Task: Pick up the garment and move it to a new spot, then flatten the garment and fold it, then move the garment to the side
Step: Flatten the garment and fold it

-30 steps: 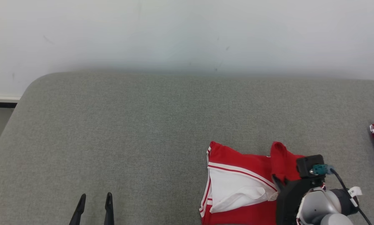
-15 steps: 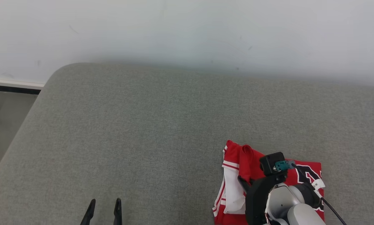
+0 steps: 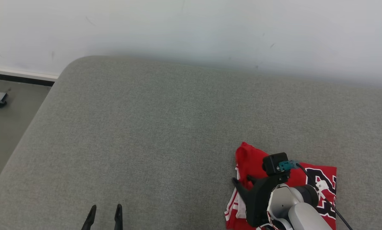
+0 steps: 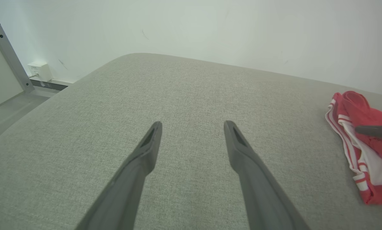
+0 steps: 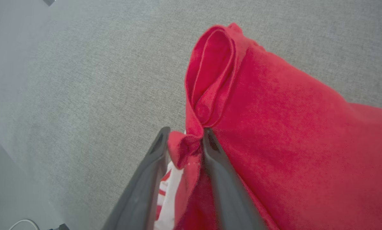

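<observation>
Right wrist view: red-and-white jersey garment (image 5: 274, 127) bunches between the right gripper's (image 5: 185, 134) jaws, presumably for folding; grip indeterminate. The left gripper (image 4: 193, 124) gapes empty.

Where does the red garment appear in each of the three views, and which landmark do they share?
Head view: garment at the lower right.
Left wrist view: garment at the right edge.
Right wrist view: garment across the centre and right.
Shared landmark: the rolled red fold at the garment's corner.
</observation>
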You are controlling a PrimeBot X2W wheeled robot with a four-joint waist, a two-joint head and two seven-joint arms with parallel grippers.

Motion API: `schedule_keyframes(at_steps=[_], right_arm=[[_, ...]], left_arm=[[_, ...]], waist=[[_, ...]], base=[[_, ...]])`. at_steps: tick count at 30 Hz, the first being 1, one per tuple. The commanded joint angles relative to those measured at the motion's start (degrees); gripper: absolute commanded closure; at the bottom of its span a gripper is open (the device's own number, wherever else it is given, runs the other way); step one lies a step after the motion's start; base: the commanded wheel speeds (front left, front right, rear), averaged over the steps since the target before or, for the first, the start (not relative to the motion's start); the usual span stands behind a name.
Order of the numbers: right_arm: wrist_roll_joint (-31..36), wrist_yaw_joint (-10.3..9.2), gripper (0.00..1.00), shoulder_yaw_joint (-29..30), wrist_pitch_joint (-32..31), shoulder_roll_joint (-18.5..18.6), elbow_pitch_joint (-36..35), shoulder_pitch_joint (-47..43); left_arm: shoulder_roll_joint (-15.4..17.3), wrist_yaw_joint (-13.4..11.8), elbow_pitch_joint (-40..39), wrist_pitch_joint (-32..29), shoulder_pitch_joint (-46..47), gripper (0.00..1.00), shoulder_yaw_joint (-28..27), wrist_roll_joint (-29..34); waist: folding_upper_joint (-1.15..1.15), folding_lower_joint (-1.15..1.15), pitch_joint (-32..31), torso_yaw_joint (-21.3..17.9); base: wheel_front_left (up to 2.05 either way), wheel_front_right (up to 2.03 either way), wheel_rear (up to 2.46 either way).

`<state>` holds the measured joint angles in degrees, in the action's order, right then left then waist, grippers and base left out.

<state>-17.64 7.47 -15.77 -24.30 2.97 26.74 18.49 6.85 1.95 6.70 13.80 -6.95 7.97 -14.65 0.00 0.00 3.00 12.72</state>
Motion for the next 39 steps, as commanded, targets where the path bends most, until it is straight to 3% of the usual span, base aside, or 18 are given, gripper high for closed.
schedule_keyframes(at_steps=[1, 7, 16, 21, 27, 39], right_arm=[[-0.96, 0.00, 0.00, -0.45, 0.53, -0.14, -0.40, 0.42], [-4.80, 0.00, 0.00, -0.25, 4.59, -0.06, -4.99, 1.12], [5.16, 0.00, 0.00, 14.00, 9.03, 1.43, -14.49, -4.62], [9.37, 0.00, 0.00, 17.41, 9.45, 2.92, -16.70, -11.04], [11.24, 0.00, 0.00, 16.79, 11.01, 2.60, -16.21, -16.95], [10.99, 0.00, 0.00, 8.29, 13.55, 0.47, -15.49, -18.15]], left_arm=[[0.24, -0.01, 0.22, 0.51, 0.54, 0.00, -0.19, -0.50], [0.56, -0.12, 1.27, 0.96, 0.57, 0.00, -0.96, -0.90], [0.83, 0.40, 1.91, 1.26, 0.61, 0.00, -1.22, -1.10], [0.72, 0.74, 2.34, 1.36, 1.01, 0.00, -1.22, -0.90], [0.46, 1.04, 2.75, 1.45, 1.32, 0.00, -1.44, -1.09], [0.33, 1.99, 3.04, 1.43, 1.87, 0.00, -2.02, -0.20]], waist=[[0.00, 0.00, -0.08, -0.11], [0.00, 0.00, -1.20, -1.79], [0.00, 0.00, -2.37, -4.83], [0.00, 0.00, -2.48, -5.24], [0.00, 0.00, -1.69, -5.55], [0.00, 0.00, -0.86, -5.04]], base=[[0.00, 0.00, 0.00], [0.00, 0.00, 0.00], [0.00, 0.00, 0.00], [0.00, 0.00, 0.00], [0.00, 0.00, 0.00], [0.00, 0.00, 0.00]])
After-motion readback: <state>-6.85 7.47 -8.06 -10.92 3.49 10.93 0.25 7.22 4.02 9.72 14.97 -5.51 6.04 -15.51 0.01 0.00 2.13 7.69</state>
